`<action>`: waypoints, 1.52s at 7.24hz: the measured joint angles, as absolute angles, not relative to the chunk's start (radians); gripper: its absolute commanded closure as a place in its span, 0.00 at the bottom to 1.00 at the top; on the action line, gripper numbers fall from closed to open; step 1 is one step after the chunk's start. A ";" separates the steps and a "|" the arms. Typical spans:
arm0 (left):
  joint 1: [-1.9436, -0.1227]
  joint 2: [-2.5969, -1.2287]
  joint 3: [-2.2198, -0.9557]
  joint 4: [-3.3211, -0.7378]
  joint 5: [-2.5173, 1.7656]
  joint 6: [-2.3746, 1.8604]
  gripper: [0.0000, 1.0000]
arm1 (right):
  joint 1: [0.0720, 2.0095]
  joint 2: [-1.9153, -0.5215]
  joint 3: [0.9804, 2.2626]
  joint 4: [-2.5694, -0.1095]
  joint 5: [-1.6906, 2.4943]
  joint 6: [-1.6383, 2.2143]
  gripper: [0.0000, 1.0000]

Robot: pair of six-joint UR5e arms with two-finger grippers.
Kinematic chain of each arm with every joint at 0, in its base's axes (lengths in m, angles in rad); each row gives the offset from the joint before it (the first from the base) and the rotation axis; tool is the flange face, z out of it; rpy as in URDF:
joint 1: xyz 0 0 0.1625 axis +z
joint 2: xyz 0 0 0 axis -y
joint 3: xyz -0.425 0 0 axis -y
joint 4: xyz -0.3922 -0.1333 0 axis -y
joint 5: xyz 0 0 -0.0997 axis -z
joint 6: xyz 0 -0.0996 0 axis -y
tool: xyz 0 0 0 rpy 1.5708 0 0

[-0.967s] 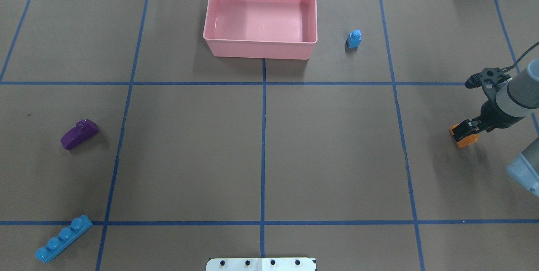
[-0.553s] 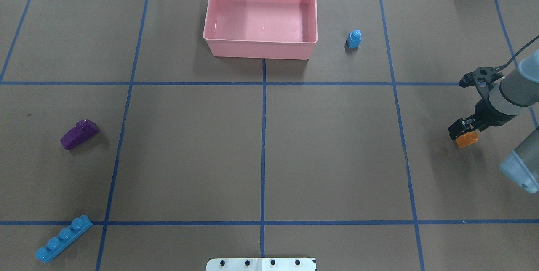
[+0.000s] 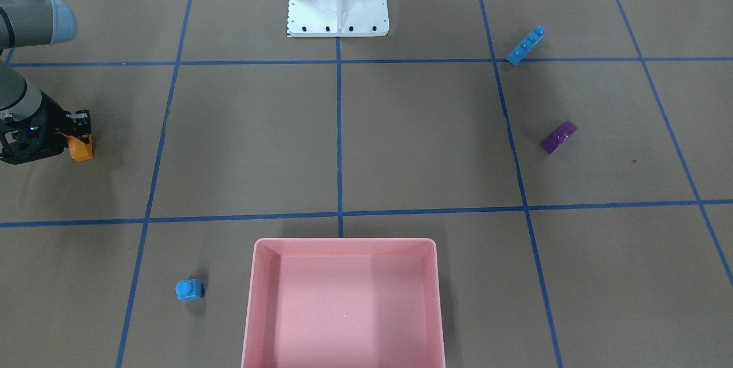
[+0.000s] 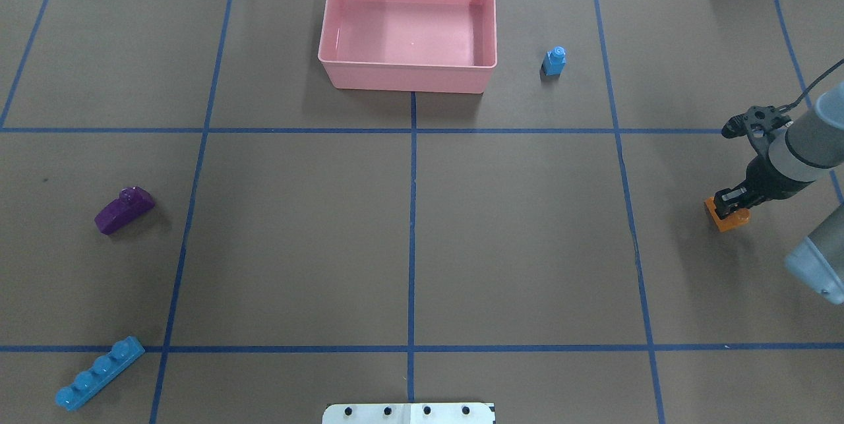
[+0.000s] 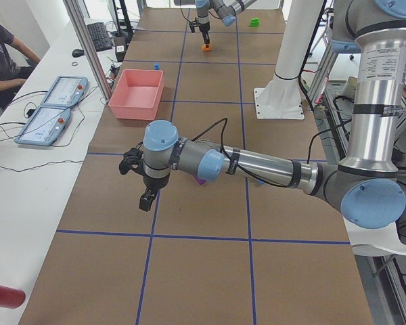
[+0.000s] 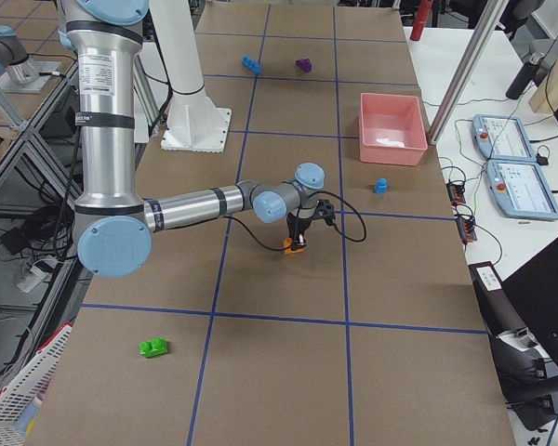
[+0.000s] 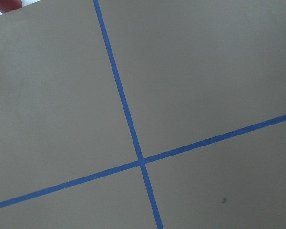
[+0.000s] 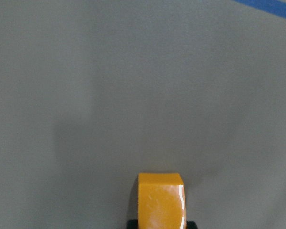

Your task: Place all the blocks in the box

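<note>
My right gripper [image 4: 730, 202] is shut on the orange block [image 4: 727, 219] low at the table's right side; the block fills the bottom of the right wrist view [image 8: 160, 199]. The pink box [image 4: 409, 76] stands empty at the far middle. The small blue block [image 4: 554, 61] stands to its right. The purple sloped block [image 4: 124, 210] and the long blue block [image 4: 99, 373] lie on the left. The green block [image 6: 153, 348] lies far off to the right, outside the overhead view. My left gripper [image 5: 147, 200] shows only in the exterior left view, empty above the table, and I cannot tell whether it is open or shut.
The white metal base [image 4: 409, 413] sits at the near middle edge. Blue tape lines [image 4: 413, 213] divide the brown table cover. Operator consoles [image 5: 51, 108] and a person sit beyond the far table edge.
My right gripper has shifted a little over the orange block and its fingers have drawn in on it. The other blocks and the box have not moved.
</note>
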State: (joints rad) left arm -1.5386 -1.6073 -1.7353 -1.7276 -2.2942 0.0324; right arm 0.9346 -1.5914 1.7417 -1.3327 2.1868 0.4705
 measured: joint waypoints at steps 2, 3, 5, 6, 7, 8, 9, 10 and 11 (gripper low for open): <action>-1.522 -1.614 -1.761 -1.728 -2.298 -0.048 0.00 | 1.054 -1.605 1.858 -1.404 2.278 0.467 1.00; -1.486 -1.615 -1.784 -1.728 -2.306 -0.112 0.00 | 1.115 -1.606 1.934 -1.470 2.304 0.462 1.00; -1.365 -1.614 -1.851 -1.736 -2.309 -0.315 0.01 | 1.181 -1.547 2.013 -1.570 2.319 0.461 1.00; -1.291 -1.610 -1.892 -1.744 -2.300 -0.351 0.01 | 1.193 -1.489 2.017 -1.605 2.317 0.466 1.00; -1.221 -1.602 -1.925 -1.749 -2.287 -0.334 0.01 | 1.198 -1.418 2.012 -1.642 2.315 0.477 1.00; -1.154 -1.593 -1.941 -1.752 -2.258 -0.305 0.01 | 1.200 -1.334 1.997 -1.673 2.313 0.505 1.00; -1.082 -1.589 -1.945 -1.755 -2.217 -0.290 0.01 | 1.197 -1.240 1.966 -1.690 2.313 0.558 1.00; -1.023 -1.590 -1.942 -1.757 -2.187 -0.286 0.01 | 1.184 -1.150 1.930 -1.697 2.312 0.624 1.00; -0.986 -1.593 -1.932 -1.760 -2.169 -0.283 0.01 | 1.164 -1.060 1.888 -1.700 2.308 0.692 1.00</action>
